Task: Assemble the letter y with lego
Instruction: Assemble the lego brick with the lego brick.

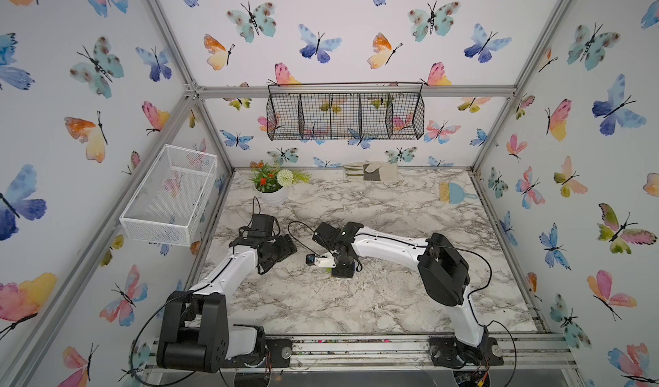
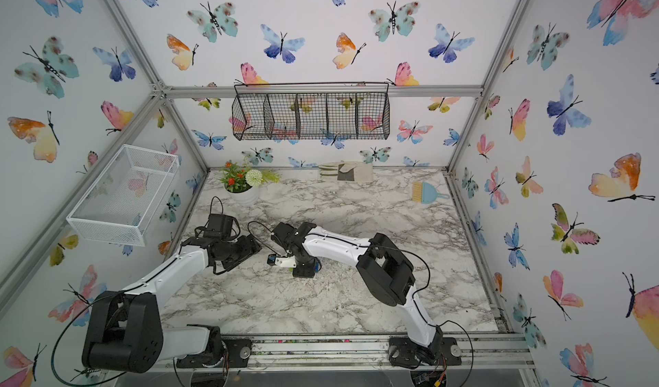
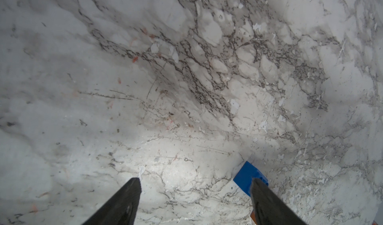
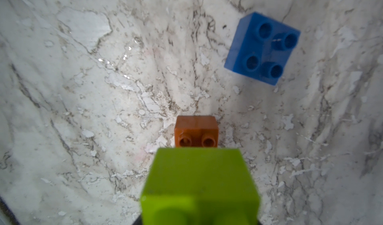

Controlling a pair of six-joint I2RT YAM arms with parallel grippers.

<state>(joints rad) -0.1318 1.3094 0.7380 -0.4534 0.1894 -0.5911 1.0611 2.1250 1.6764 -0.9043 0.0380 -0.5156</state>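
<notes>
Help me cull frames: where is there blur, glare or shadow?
Right wrist view: the lime green brick, up close, is out of focus; the orange brick is sharp; glints on the marble table. Left wrist view: bright patch by the left gripper, shadow beyond. Both top views: evenly lit, no glare.

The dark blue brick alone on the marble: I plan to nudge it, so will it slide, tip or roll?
The dark blue brick looks like rigid moulded plastic, so it should not flex. Squat, square and flat, studs up, it likely slides rather than tips or rolls. Pushed off-centre on the smooth marble table, it may spin.
</notes>
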